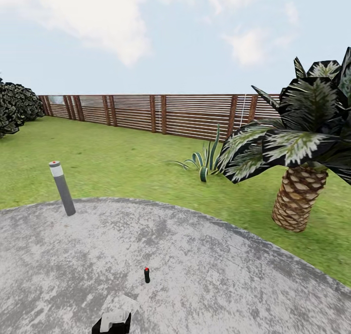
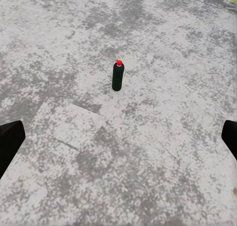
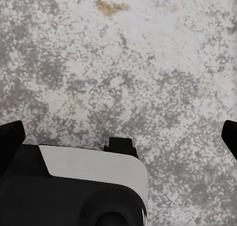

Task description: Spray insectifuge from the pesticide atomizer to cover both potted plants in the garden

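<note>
We stand on the round grey stone patio [image 1: 204, 256], the largest thing before us, with the lawn [image 1: 126, 153] beyond it running back to the slatted wooden fence [image 1: 146, 110]. At two o'clock a palm [image 1: 298, 148] leans over the grass, a striped agave [image 1: 204, 161] sits at one o'clock, and a grey lamp post [image 1: 62, 187] stands at ten o'clock on the patio's edge. We see no potted plants here, so we will have to turn and search for them once the bottle is in hand. The pesticide atomizer [image 2: 117, 76] stands upright on the stone at twelve o'clock, near our base and apart from everything else. Our left gripper [image 2: 118, 139] is spread wide and holds nothing, its fingers [image 2: 10, 139] framing the bottle from short of it; our right gripper [image 3: 118, 137] is likewise wide apart and empty above bare stone. The risk we judge greatest: the bottle is slender and free-standing, so a finger arriving off-centre could tip it and send it rolling across the patio.
</note>
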Robot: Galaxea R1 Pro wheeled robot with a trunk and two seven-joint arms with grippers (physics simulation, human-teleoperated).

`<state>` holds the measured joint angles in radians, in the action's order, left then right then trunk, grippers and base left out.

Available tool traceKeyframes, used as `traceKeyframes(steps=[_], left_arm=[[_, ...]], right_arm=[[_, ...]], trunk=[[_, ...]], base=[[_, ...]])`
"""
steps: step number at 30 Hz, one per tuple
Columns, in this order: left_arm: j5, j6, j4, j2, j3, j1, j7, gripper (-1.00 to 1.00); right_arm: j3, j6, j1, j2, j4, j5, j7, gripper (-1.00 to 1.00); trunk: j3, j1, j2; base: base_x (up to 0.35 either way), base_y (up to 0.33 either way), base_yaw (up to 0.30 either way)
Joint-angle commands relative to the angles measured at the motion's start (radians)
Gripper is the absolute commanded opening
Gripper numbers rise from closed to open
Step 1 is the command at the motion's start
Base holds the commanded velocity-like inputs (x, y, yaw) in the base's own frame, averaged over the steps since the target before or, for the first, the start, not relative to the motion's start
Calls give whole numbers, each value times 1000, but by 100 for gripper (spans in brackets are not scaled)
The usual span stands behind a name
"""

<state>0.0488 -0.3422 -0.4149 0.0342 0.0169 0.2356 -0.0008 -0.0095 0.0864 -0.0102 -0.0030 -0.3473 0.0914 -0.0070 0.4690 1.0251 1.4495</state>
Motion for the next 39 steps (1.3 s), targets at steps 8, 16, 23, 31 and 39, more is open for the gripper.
traceKeyframes(steps=[8,16,23,31,39], left_arm=[[6,-3,1,1,1,1,-1,100],[6,-3,1,0,1,1,-1,100],[6,-3,1,1,1,1,-1,100],[6,-3,1,0,1,1,-1,100],[6,-3,1,0,1,1,-1,100]], right_arm=[[-1,3,-1,0,1,10,-1,100],[-1,3,-1,-1,1,10,-1,100],[-1,3,-1,-1,1,10,-1,100],[-1,3,-1,-2,1,10,-1,100],[-1,3,-1,-1,1,10,-1,100]], trunk=[[2,0,1],[6,0,1],[11,0,1],[16,0,1],[18,0,1]], base=[[86,-148,22],[49,-78,202],[3,-5,239],[1,-21,240],[66,-203,62]])
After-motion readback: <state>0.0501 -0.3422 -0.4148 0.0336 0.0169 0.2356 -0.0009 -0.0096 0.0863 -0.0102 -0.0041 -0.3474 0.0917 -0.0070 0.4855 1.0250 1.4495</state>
